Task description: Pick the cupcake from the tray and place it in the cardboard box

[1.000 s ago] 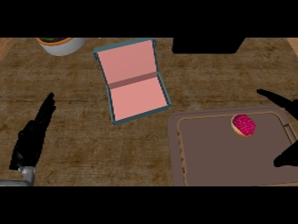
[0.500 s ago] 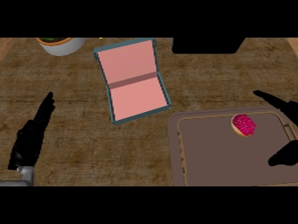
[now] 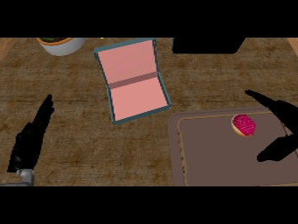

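Tray [image 3: 196, 175] near right, cupcake [image 3: 243, 125] at its far right part. Box [image 3: 133, 80] open, far centre. Right hand [image 3: 292, 127] released beside cupcake, apart. Left hand [image 3: 32, 135] released, near left. Pot [image 3: 62, 44] far left.

No readable text, labels, brands, numbers or signs anywhere in head view.
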